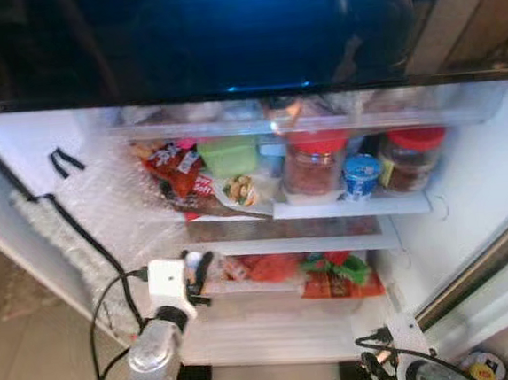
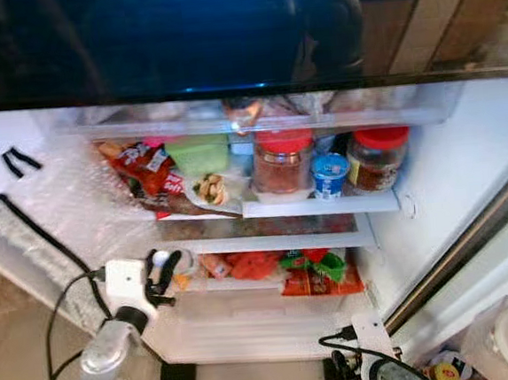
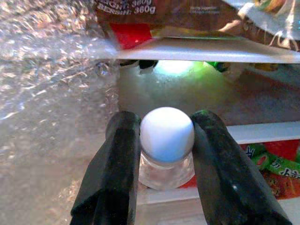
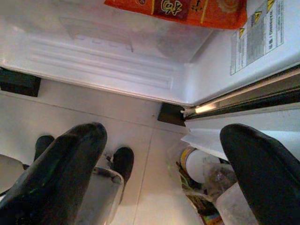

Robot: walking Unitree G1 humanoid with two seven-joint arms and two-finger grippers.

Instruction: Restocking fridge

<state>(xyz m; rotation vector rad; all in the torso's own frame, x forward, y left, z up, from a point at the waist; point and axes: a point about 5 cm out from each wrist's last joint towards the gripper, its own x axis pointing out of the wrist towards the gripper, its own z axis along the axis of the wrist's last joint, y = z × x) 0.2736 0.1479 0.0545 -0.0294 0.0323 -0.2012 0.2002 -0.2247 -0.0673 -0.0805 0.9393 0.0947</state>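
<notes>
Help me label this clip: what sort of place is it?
Probably a home kitchen: an open fridge stocked with red-lidded jars, with tiled floor below. The left tool holds a small white-capped bottle.

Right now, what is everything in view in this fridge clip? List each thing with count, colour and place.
Jars: two, red lids, upper shelf, right.
Yogurt cup: one, blue and white, between the jars.
Container: one, green, upper shelf, centre.
Snack bags: red, upper shelf, left.
Packets: red and green, lower shelf.
Bubble wrap: clear, left inner wall.
Small bottle: one, white cap, held at the lower shelf.
Left gripper: black fingers shut on the small bottle.
Right gripper: black fingers open, low over floor.
</notes>
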